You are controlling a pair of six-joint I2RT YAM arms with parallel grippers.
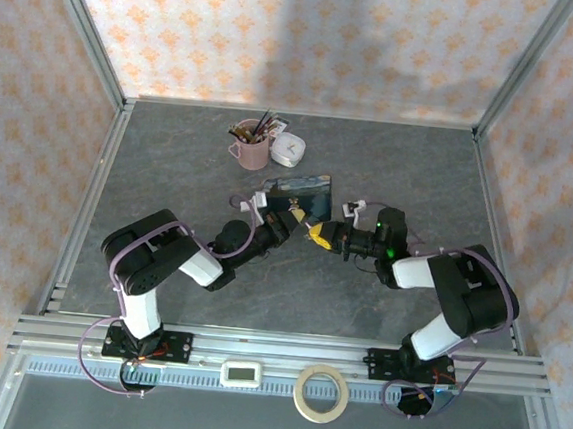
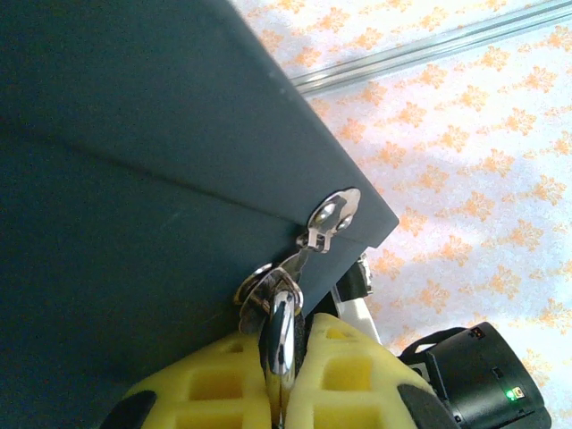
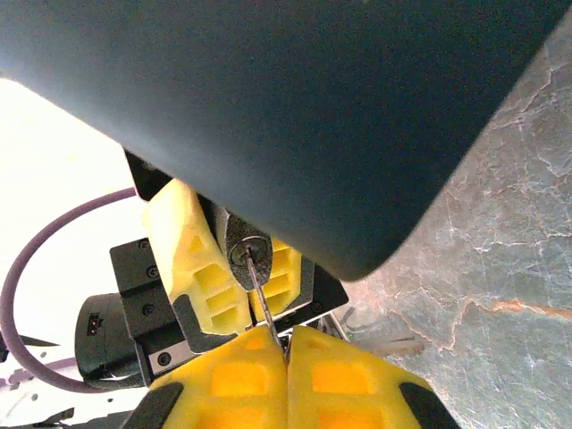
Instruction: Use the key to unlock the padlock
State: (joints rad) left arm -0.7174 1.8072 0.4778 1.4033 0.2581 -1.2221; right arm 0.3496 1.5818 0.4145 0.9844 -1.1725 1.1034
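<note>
Padlock (image 3: 247,249) clamped in left gripper (image 2: 284,362). Right gripper (image 3: 288,350) pinched tight on key (image 3: 261,297), blade tip at the keyhole (image 3: 239,255), above counter (image 3: 505,295)

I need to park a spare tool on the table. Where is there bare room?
Bare table lies at far right, between the blue tin and the right wall; also far left of the pink mug, and the near strip between the arm bases. Crowded: the middle, where left gripper and right gripper meet beside the tin.
</note>
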